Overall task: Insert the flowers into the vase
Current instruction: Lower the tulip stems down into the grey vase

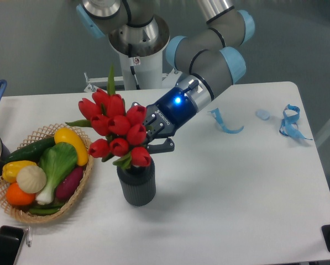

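Flowers (118, 131): red tulip bunch, tilted, heads directly above the vase (136, 185), stems reaching down into its mouth. Vase: dark ribbed cylinder, upright on the white worktop (225, 193). Pincer (152, 135): clenched on the flowers, just above the vase. Wicker basket (76, 190) of toy vegetables: left of the vase. Blue ribbons (289, 122): far right of the vase.

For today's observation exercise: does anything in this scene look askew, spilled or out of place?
Yes: the flowers lean left, over the vase rather than upright, with the end effector at their stems. Loose blue ribbon scraps lie scattered on the table.
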Tool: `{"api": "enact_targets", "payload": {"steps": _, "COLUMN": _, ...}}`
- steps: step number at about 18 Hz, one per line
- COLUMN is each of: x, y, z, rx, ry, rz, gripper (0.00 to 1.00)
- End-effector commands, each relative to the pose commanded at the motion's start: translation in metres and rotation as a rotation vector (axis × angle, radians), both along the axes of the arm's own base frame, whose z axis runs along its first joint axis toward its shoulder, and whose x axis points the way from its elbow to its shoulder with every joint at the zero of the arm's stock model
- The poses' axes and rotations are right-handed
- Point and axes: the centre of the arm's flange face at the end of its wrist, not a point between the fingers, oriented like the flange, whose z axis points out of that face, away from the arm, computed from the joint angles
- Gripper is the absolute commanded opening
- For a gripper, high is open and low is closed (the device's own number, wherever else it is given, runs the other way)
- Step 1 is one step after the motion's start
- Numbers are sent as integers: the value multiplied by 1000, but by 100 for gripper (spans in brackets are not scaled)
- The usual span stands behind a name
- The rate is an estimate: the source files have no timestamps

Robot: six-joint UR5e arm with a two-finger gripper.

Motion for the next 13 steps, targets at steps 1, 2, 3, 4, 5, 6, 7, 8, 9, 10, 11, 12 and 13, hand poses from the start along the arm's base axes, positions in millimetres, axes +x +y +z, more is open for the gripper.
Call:
{"api": "enact_targets", "payload": {"steps": 1, "x": 1, "y": -1, "z": -5, "rx": 0, "ry": 0, "rz": -1, "gripper": 23}}
{"api": "enact_targets", "payload": {"steps": 2, "x": 1, "y": -1, "z": -12, "rx": 0, "ry": 1, "rz": -2, "gripper": 23}}
{"api": "enact_targets", "payload": {"steps": 3, "x": 2, "y": -3, "z": -17, "rx": 6, "ry": 16, "rz": -5, "gripper": 23}}
{"api": "enact_targets", "payload": {"steps": 4, "x": 4, "y": -5, "z": -23, "rx": 18, "ry": 38, "rz": -9, "gripper": 23}}
{"api": "enact_targets", "payload": {"steps": 5, "x": 5, "y": -6, "z": -28, "rx": 27, "ry": 54, "rz": -12, "gripper": 23}}
{"api": "enact_targets", "payload": {"steps": 6, "x": 3, "y": -8, "z": -35, "rx": 26, "ry": 52, "rz": -9, "gripper": 23}}
{"api": "enact_targets", "payload": {"steps": 7, "x": 3, "y": -8, "z": -38, "rx": 24, "ry": 53, "rz": -10, "gripper": 23}}
{"api": "enact_targets", "payload": {"steps": 8, "x": 2, "y": -9, "z": -41, "rx": 21, "ry": 48, "rz": -7, "gripper": 23}}
{"api": "enact_targets", "payload": {"steps": 9, "x": 1, "y": -11, "z": -48, "rx": 14, "ry": 38, "rz": -4, "gripper": 23}}
{"api": "enact_targets", "payload": {"steps": 10, "x": 3, "y": -12, "z": -52, "rx": 13, "ry": 35, "rz": -3, "gripper": 23}}
{"api": "enact_targets", "payload": {"steps": 11, "x": 5, "y": -14, "z": -59, "rx": 15, "ry": 44, "rz": -5, "gripper": 23}}
{"api": "enact_targets", "payload": {"steps": 12, "x": 2, "y": -19, "z": -65, "rx": 21, "ry": 55, "rz": 1, "gripper": 24}}
{"api": "enact_targets", "payload": {"steps": 13, "x": -1, "y": -21, "z": -67, "rx": 28, "ry": 69, "rz": 5, "gripper": 24}}
